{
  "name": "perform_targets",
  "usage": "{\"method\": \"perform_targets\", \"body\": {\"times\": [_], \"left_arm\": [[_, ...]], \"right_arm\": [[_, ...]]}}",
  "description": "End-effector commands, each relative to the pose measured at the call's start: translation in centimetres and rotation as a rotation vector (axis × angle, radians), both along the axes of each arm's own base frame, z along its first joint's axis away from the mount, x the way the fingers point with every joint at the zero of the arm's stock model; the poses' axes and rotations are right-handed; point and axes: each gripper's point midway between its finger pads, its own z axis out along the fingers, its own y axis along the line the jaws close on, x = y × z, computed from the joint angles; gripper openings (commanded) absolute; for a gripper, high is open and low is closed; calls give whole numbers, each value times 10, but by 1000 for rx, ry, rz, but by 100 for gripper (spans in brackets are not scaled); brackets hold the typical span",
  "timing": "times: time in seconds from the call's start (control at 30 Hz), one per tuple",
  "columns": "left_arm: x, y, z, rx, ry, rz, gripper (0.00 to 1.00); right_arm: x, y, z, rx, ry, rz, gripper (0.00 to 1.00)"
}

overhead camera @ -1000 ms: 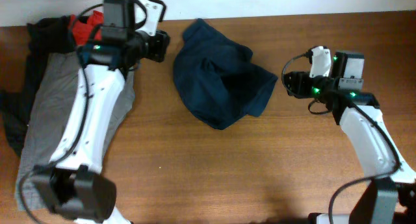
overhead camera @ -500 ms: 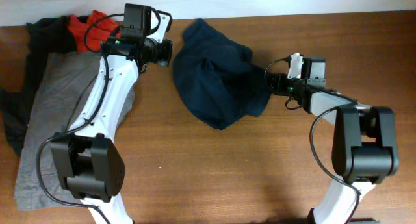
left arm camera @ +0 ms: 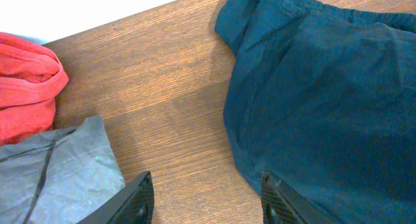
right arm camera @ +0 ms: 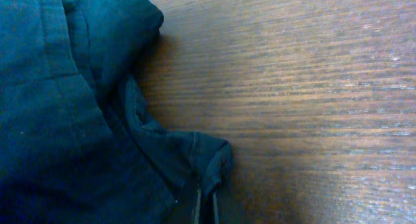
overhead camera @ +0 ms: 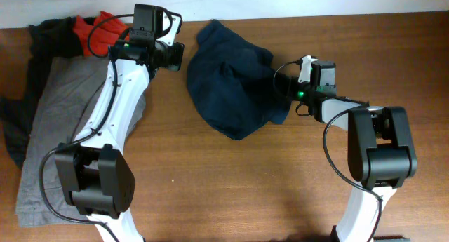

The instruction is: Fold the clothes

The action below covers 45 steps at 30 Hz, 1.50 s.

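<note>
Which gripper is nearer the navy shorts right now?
Right. The right gripper is at the navy shorts' right edge, jaws shut on a fold of the cloth. The left gripper hovers beside their upper left edge over the table, jaws open, gripping nothing.

— What are those two machines like, close up?
— Long white shells on the left arm (overhead camera: pixel 105 123) and the right arm (overhead camera: pixel 361 214), with chunky black housings (overhead camera: pixel 382 154) at the joints.
— Any wiring showing?
— Thin black cables (overhead camera: pixel 325 144) loop loose alongside each arm. Small green lights (overhead camera: pixel 300 95) glow near the right wrist, next to a white cap (overhead camera: pixel 306 62).
— And the fingers?
— On the left gripper (left arm camera: pixel 207 195) they're plain black, blunt-tipped, a dull matte finish.
</note>
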Motion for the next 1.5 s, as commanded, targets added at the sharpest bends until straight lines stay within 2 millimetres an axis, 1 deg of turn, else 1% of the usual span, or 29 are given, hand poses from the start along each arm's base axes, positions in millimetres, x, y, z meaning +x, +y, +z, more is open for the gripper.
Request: {"method": "perform_targets", "body": {"times": [0.0, 0.13, 0.17, 0.27, 0.3, 0.37, 0.43, 0.5, 0.53, 0.57, 0.6, 0.7, 0.73, 0.8, 0.83, 0.87, 0.93, 0.97, 1.0, 1.1, 1.17, 1.2, 1.23, 1.27, 1.33, 1.37, 1.4, 1.43, 1.47], "left_arm": [[5, 3, 0, 12, -12, 3, 53], [7, 2, 10, 6, -26, 1, 52], [6, 2, 17, 5, -29, 1, 52], [2, -2, 33, 23, -35, -30, 52], [-1, -8, 43, 37, -46, -63, 52], [-7, -19, 54, 48, -57, -105, 52], [-18, -37, 64, 45, -62, -206, 52], [-43, -69, 74, 28, -64, -409, 53], [-54, -82, 78, 22, -65, -492, 54], [-71, -102, 81, 12, -66, -614, 55], [-84, -116, 82, 14, -67, -701, 57], [-109, -149, 79, 56, -72, -856, 57], [-111, -156, 79, 79, -82, -868, 57], [-105, -157, 81, 105, -105, -844, 57], [-98, -155, 86, 107, -124, -801, 57], [-85, -148, 92, 109, -152, -722, 57], [-69, -135, 106, 107, -193, -615, 57], [-59, -123, 118, 95, -223, -537, 57], [-54, -115, 127, 84, -241, -495, 57], [-36, -76, 164, 28, -317, -347, 61], [-27, -45, 185, 12, -358, -264, 65], [-25, -33, 190, 9, -368, -235, 65], [-22, -20, 193, 11, -373, -207, 66], [-21, -14, 193, 14, -373, -196, 66], [-20, 1, 189, 21, -351, -168, 66], [-21, 4, 187, 22, -344, -163, 66], [-21, 7, 185, 24, -333, -157, 66], [-22, 8, 184, 25, -326, -155, 66], [-23, 10, 182, 26, -320, -152, 66]], "right_arm": [[10, -16, 51, 45, -37, -18, 4], [9, -29, 139, 37, -99, 3, 4], [4, -30, 170, 15, -126, 18, 4], [-13, -24, 242, -24, -186, 62, 4], [-20, -19, 269, -39, -216, 84, 4], [-29, -12, 300, -43, -249, 95, 4], [-33, -5, 324, -43, -281, 107, 4], [-33, -4, 335, -44, -299, 109, 4], [-33, -4, 336, -43, -302, 108, 4], [-33, -4, 336, -42, -303, 107, 4], [-33, -4, 336, -42, -302, 107, 4], [-34, -4, 335, -39, -297, 110, 4], [-34, -3, 335, -35, -296, 114, 4], [-36, 1, 335, -22, -293, 131, 4], [-37, 5, 335, -14, -290, 144, 4], [-39, 11, 336, 0, -293, 166, 4], [-43, 21, 340, 19, -300, 201, 4], [-47, 28, 343, 23, -306, 219, 4], [-49, 33, 345, 24, -309, 230, 4], [-65, 64, 353, 36, -317, 301, 4], [-83, 98, 356, 55, -311, 384, 4], [-89, 111, 356, 59, -307, 416, 4], [-100, 131, 356, 67, -299, 466, 4], [-106, 143, 355, 69, -297, 498, 4], [-133, 187, 352, 73, -290, 621, 4], [-139, 195, 351, 74, -287, 647, 4], [-154, 212, 350, 79, -272, 696, 4], [-164, 221, 348, 81, -260, 725, 4], [-182, 233, 345, 81, -234, 770, 4]]}}
